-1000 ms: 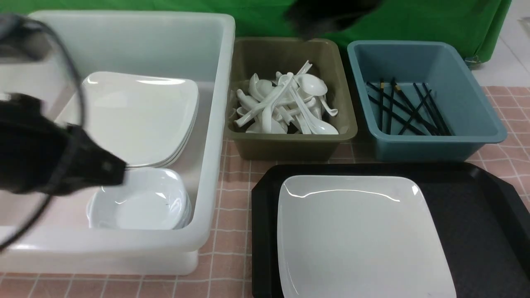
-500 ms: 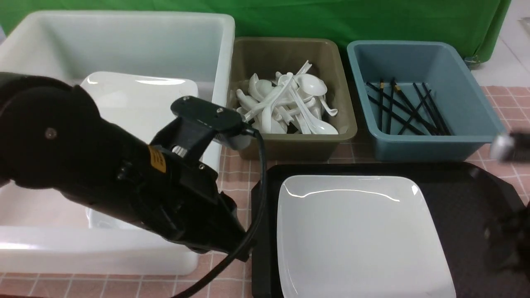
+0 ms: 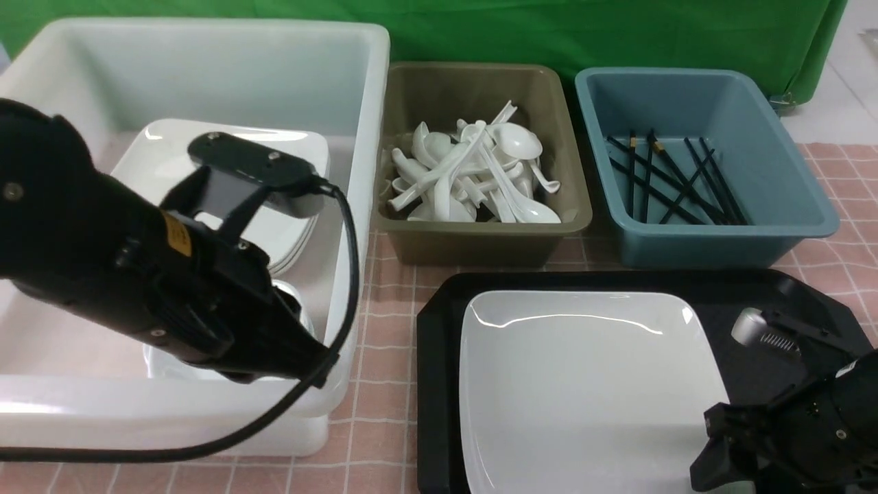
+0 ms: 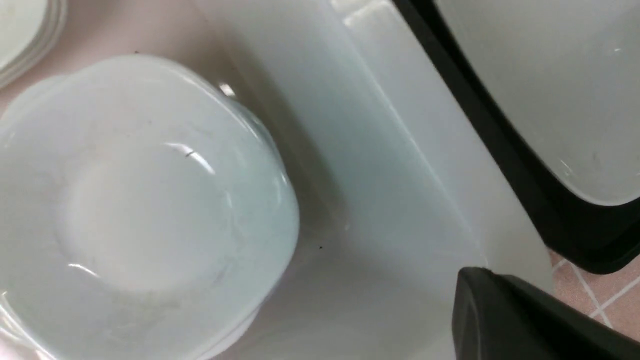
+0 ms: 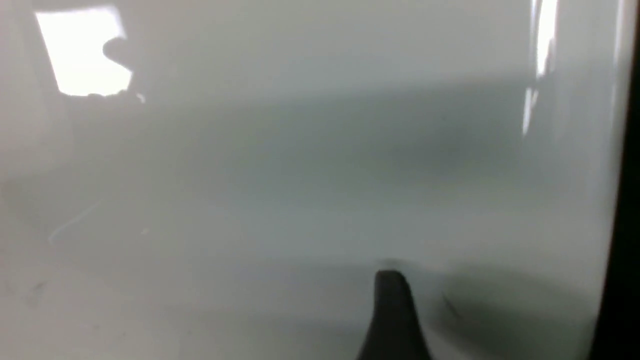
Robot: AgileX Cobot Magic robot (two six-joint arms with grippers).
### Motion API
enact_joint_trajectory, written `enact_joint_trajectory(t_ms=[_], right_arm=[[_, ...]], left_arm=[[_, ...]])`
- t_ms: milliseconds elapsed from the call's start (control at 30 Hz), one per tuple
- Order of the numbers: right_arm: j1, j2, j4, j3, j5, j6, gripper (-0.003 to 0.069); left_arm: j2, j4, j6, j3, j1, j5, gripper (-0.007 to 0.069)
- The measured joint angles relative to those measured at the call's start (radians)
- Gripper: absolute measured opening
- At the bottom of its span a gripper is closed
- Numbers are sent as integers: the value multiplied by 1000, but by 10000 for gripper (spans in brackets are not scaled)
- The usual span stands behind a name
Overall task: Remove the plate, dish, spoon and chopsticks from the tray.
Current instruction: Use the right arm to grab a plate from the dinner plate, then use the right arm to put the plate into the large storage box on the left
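The white square plate (image 3: pixel 590 384) lies flat on the black tray (image 3: pixel 439 384), alone there. My right gripper (image 3: pixel 720 466) hangs low over the plate's near right corner, open and holding nothing. In the right wrist view one dark finger (image 5: pixel 392 305) rests just above the plate (image 5: pixel 300 175); the other finger is out of frame. My left gripper (image 4: pixel 472 280) is shut and empty above the white tub's near right rim, beside a stack of small white dishes (image 4: pixel 140 210). White spoons (image 3: pixel 473 171) fill the olive tub, and black chopsticks (image 3: pixel 672 182) lie in the blue tub.
The olive tub (image 3: pixel 480 240) and the blue tub (image 3: pixel 720 243) stand behind the tray. In the white tub, stacked square plates (image 3: pixel 302 226) sit behind the dishes. The left arm and its cable (image 3: pixel 343 274) hang over that tub's near right corner. Pink checked cloth covers the table.
The left arm swung out toward the tray, then drew back left over the white tub. The right arm came down from the far side to the plate's near right corner and opened.
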Motion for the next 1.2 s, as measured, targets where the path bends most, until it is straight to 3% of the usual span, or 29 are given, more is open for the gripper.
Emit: enact_joint_trajectory(t_ms=[67, 100, 167, 367, 467, 533, 667, 867, 1200], right_arm=[[0, 1, 2, -1, -5, -2, 440], [0, 7, 3, 0, -16, -14, 328], [-1, 10, 30, 0, -19, -25, 230], [-1, -6, 39, 0, 9, -32, 233], [-3, -67, 18, -4, 52, -32, 211], [-3, -189, 9, -10, 92, -21, 141], [-3, -349, 19, -21, 140, 9, 71], [-3, -439, -47, -101, 201, 37, 70], [-3, -422, -25, -359, 210, 97, 70]], left_arm=[[-5, 4, 0, 0, 3, 2, -2], [-13, 7, 0, 0, 3, 2, -2], [-21, 9, 0, 0, 3, 2, -2], [-36, 38, -9, 0, 3, 1, -2], [-41, 111, -57, 0, 3, 0, -2], [-45, 182, -107, 0, 3, 5, -2], [-46, 232, -136, 0, 3, 10, -2], [-46, 265, -154, 0, 3, 6, -2], [-61, 317, -179, -22, 56, -7, -2]])
